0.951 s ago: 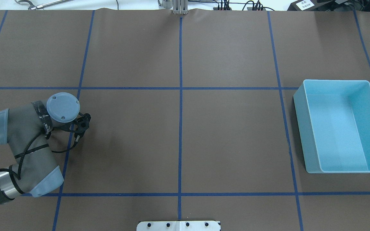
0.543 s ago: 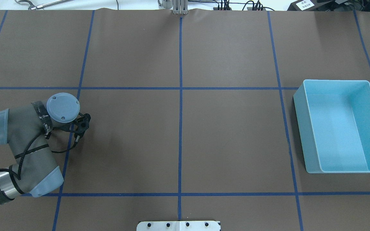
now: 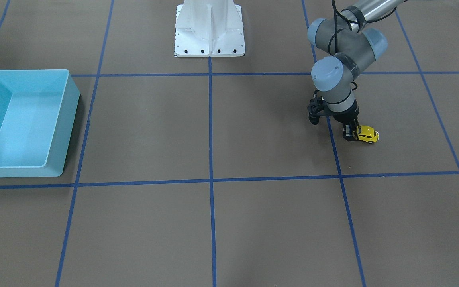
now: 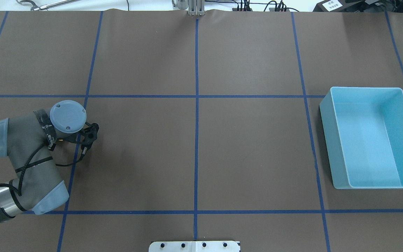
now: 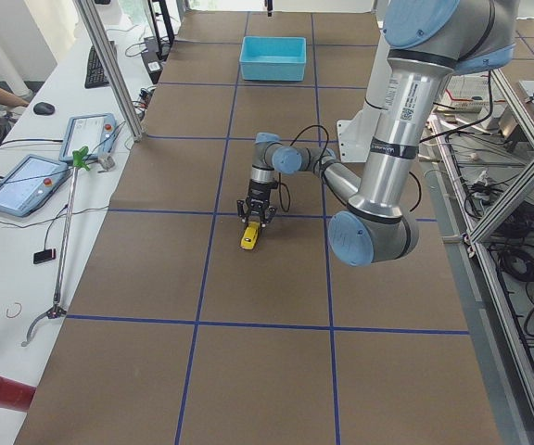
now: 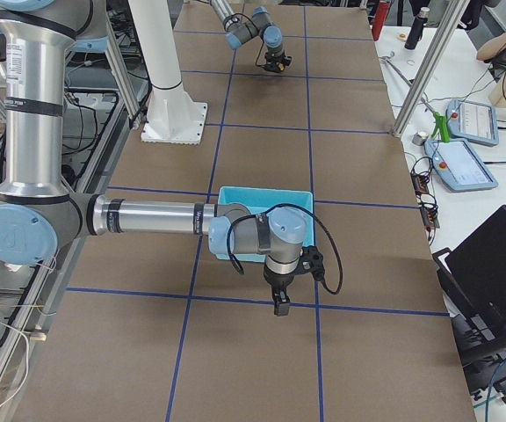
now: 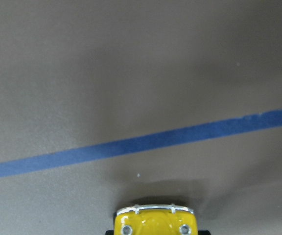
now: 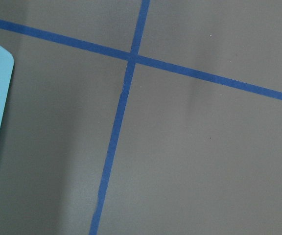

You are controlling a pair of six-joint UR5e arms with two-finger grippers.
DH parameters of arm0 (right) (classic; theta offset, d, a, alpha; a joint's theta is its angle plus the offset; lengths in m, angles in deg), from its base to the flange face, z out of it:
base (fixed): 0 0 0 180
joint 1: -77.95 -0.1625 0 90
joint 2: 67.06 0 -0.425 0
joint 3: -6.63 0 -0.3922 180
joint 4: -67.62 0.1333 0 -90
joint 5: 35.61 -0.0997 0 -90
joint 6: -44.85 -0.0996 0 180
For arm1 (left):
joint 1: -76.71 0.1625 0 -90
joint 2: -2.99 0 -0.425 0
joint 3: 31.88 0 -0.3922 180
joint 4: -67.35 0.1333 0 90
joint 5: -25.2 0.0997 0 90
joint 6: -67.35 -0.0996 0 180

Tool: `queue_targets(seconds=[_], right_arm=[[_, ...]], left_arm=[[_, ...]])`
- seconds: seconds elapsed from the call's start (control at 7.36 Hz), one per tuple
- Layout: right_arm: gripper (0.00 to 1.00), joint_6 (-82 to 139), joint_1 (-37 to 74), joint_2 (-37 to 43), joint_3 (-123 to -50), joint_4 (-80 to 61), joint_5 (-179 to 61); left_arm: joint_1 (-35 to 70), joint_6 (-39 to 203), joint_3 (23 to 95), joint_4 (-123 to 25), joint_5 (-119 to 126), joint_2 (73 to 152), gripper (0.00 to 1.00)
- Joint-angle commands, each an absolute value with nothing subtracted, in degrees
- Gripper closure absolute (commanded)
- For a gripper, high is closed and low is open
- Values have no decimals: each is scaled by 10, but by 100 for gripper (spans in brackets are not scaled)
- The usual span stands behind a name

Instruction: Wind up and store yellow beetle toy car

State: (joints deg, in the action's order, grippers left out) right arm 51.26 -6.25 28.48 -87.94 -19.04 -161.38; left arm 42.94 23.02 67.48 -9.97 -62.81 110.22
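The left tool [image 3: 350,134] pinches one end of the yellow beetle toy car [image 3: 368,134], wheels on the desk [image 3: 253,219], maybe so dragging winds it. The right tool [image 6: 278,308] hangs near the blue box [image 6: 265,190]; open or closed, I cannot tell.

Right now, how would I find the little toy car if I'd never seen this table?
Find the brown table with blue tape lines, then the end away from the light blue bin. Follow the left arm down to the left gripper: the car sits at its tips. It's the only bright yellow thing there.
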Motion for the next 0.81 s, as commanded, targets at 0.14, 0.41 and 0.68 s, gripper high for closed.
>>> queue_targets(seconds=[0.14,0.41,0.68], right_arm=[[0,513,-63,285,-879,-190,-1614],[0,513,-63,285,-879,-190,-1614],[0,513,-63,286,-879,-190,-1614]], left_arm=[[374,230,725,-157,-653,1096,87],[343,234,727,-203,-703,1080,88],[317,266,722,-227,-779,1053,91]])
